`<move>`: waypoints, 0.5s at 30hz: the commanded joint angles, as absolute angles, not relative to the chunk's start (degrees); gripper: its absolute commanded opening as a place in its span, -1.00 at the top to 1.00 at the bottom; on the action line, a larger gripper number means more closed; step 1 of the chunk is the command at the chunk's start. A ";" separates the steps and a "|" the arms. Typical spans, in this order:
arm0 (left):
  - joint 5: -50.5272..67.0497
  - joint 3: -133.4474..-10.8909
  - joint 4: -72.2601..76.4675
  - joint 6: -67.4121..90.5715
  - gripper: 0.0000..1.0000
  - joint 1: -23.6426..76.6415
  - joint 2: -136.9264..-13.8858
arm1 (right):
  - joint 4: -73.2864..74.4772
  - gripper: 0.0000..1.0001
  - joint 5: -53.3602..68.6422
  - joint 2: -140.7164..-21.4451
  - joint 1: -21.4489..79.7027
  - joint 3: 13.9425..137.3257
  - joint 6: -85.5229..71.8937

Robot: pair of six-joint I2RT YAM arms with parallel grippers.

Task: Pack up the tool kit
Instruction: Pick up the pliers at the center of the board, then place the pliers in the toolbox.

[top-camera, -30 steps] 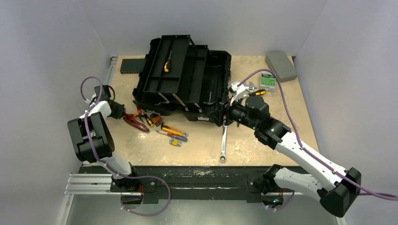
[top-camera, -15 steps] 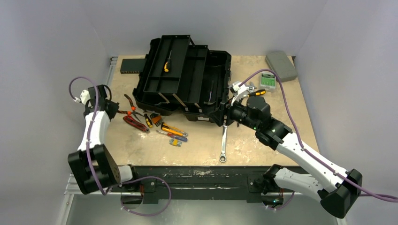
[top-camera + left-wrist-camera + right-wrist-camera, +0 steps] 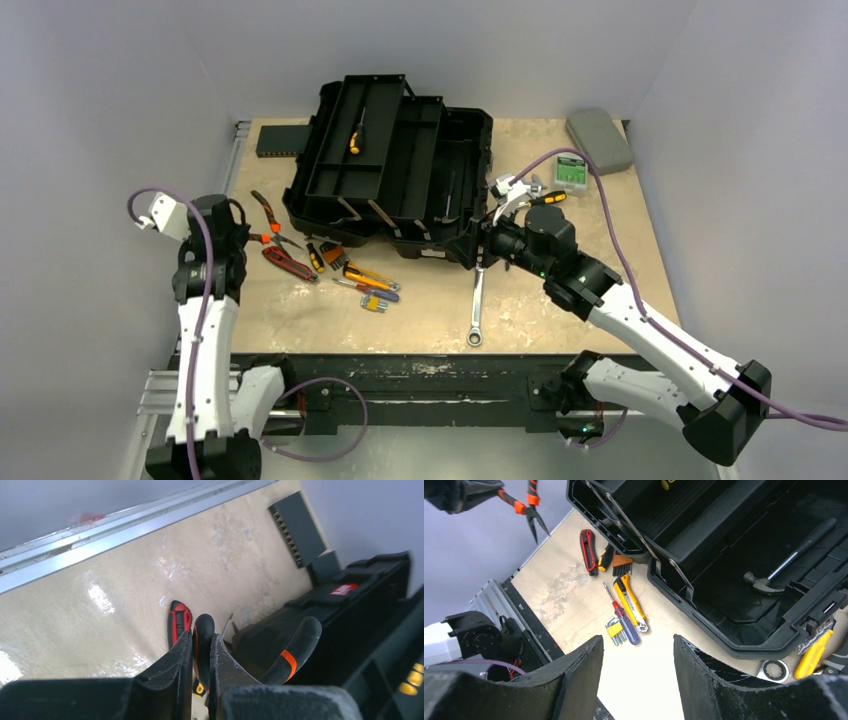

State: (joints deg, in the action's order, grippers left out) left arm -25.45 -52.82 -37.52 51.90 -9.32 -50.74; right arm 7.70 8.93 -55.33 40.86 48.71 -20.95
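1 pliers [image 3: 296, 647] handle clamped in left hand [image 3: 201, 639], right hand [image 3: 638, 647] part open and empty, toolbox [image 3: 400, 170] cropped in wrist views

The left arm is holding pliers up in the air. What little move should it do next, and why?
Probably swing the left gripper toward the open toolbox. It is shut on one handle of the pliers, which hang clear of the table, and the toolbox's trays look to have room.

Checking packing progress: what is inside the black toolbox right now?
In the toolbox, a yellow-handled screwdriver lies in the upper tray and a hammer in the bottom compartment. The raised trays cover part of the bottom, so anything there is hidden.
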 commanded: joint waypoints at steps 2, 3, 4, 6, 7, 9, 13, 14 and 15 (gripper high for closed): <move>-23.65 -55.14 -32.12 50.43 1.00 -9.01 -41.28 | 6.05 -0.05 7.58 -53.66 40.96 48.31 -21.56; -21.39 -54.99 -30.73 49.01 1.00 -8.98 -39.60 | 6.23 -0.05 7.12 -53.60 40.96 48.26 -21.80; -19.09 -55.00 -29.06 47.86 1.00 -9.00 -38.24 | 6.29 -0.05 6.67 -53.49 40.96 48.15 -22.03; -14.55 -55.60 -26.95 46.48 1.00 -9.05 -36.17 | 6.41 -0.05 6.27 -53.16 40.91 47.87 -22.22; -11.45 -55.97 -25.68 45.35 1.00 -9.05 -35.60 | 6.40 -0.05 6.20 -53.02 40.91 47.79 -22.30; -4.10 -56.96 -22.84 43.91 1.00 -9.05 -35.30 | 6.39 -0.05 5.92 -52.60 40.96 47.48 -22.65; 13.59 -58.25 -16.30 44.75 1.00 -9.03 -37.30 | 6.34 -0.05 4.60 -51.77 40.91 46.80 -23.61; 17.34 -58.27 -14.10 45.46 1.00 -9.01 -38.05 | 6.28 -0.05 4.17 -51.57 40.95 46.65 -23.94; 20.52 -58.41 -11.68 46.19 1.00 -8.71 -38.81 | 6.37 -0.05 3.79 -51.44 40.93 46.59 -24.06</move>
